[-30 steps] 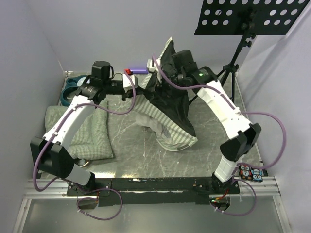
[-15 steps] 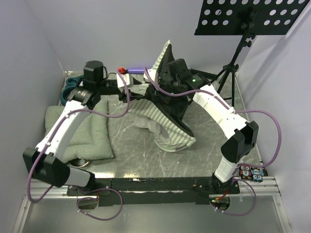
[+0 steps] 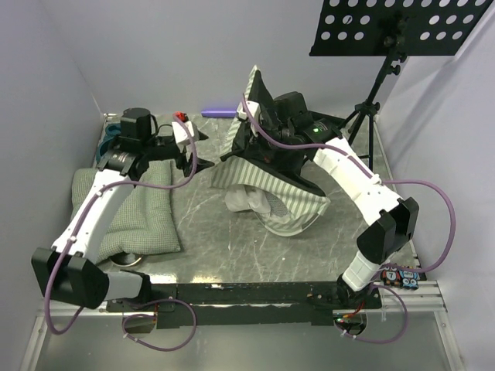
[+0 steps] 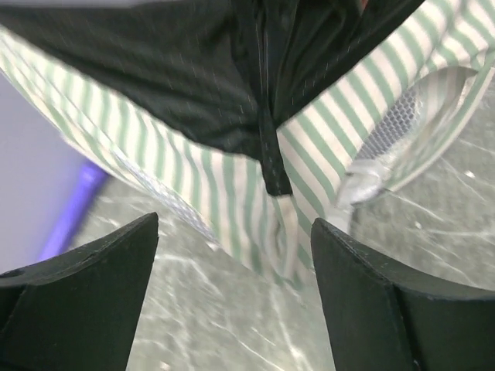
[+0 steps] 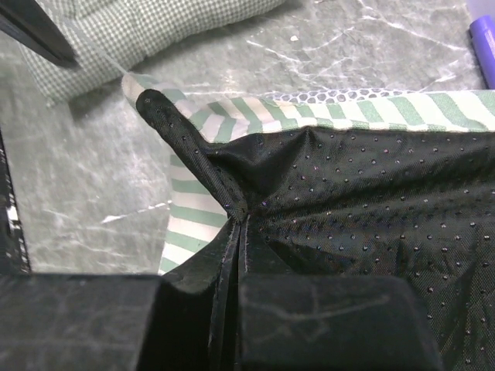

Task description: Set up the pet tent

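The pet tent (image 3: 282,205), green-and-white striped with black lining, sits partly raised at mid-table. My right gripper (image 3: 246,141) is shut on a fold of the black lining (image 5: 371,193) near the tent's upper left corner, and the pinched seam runs between its jaws (image 5: 240,255). My left gripper (image 3: 199,151) hangs open just left of the tent, touching nothing. In the left wrist view, bare table shows between its fingers (image 4: 93,294). The striped fabric (image 4: 332,131) and white mesh panel (image 4: 394,124) lie ahead.
A green-checked cushion (image 3: 135,209) lies at the left, over a metal bowl (image 3: 128,261). A purple object (image 3: 216,113) and a teal item (image 3: 108,139) sit at the back. A music stand (image 3: 402,27) rises at the back right.
My left gripper let go of the tent, opened and drew back to the left. The right gripper shut on the black lining and the tent shifted and spread lower to the right.
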`<state>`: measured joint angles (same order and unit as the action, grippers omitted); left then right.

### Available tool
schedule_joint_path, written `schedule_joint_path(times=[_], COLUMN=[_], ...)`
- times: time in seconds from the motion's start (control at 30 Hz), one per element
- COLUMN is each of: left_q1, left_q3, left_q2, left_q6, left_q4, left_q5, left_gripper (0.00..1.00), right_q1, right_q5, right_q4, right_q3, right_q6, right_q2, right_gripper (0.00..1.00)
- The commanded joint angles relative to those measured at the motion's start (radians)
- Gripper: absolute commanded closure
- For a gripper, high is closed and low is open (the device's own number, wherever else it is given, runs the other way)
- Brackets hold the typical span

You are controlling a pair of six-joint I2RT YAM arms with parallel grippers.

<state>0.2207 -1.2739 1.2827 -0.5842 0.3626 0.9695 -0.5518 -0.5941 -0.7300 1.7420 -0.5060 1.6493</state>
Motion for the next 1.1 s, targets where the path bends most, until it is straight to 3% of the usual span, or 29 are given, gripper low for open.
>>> schedule_joint_path(times=[0.0, 0.07, 0.3, 0.5, 0.57, 0.63, 0.7, 0.73, 0.83, 1.07], left_q1=[0.015, 0.032, 0.043, 0.046, 0.049, 0.054, 0.055, 0.06, 0.071, 0.089], left_q3=[-0.059, -0.08, -0.09, -0.1, -0.108, -0.113, -0.125, -0.133, -0.151, -0.179], left_q2=[0.049, 0.076, 0.095, 0.09, 0.09, 0.092, 0.099, 0.101, 0.107, 0.118], left_q6=[-0.02, -0.038, -0.086, -0.079, -0.083, -0.094, -0.109, -0.123, -0.149, -0.181], left_q4=[0.117, 0.156, 0.183, 0.165, 0.162, 0.164, 0.183, 0.194, 0.22, 0.24], left_q5=[-0.02, -0.034, 0.017, 0.06, 0.064, 0.057, 0.057, 0.055, 0.051, 0.029], left_gripper=[0.2, 0.29, 0.76, 0.99, 0.99, 0.99, 0.99, 0.99, 0.99, 0.99], right_q1=[0.004, 0.004, 0.003, -0.002, -0.003, -0.003, -0.007, -0.008, -0.029, -0.094], right_q5=[-0.021, -0.021, -0.019, -0.015, -0.036, -0.056, -0.079, -0.09, -0.124, -0.158], right_q4=[0.064, 0.07, 0.073, 0.067, 0.046, 0.05, 0.07, 0.082, 0.089, 0.033], right_q3=[0.027, 0.021, -0.013, -0.041, -0.036, -0.039, -0.05, -0.058, -0.052, -0.03], right_q6=[0.086, 0.093, 0.075, 0.049, 0.023, 0.008, -0.031, -0.055, -0.118, -0.25], right_q2=[-0.057, -0.062, -0.086, -0.106, -0.106, -0.117, -0.138, -0.147, -0.157, -0.109], right_gripper=[1.0, 1.0, 1.0, 1.0, 0.99, 0.76, 0.45, 0.38, 0.29, 0.24])
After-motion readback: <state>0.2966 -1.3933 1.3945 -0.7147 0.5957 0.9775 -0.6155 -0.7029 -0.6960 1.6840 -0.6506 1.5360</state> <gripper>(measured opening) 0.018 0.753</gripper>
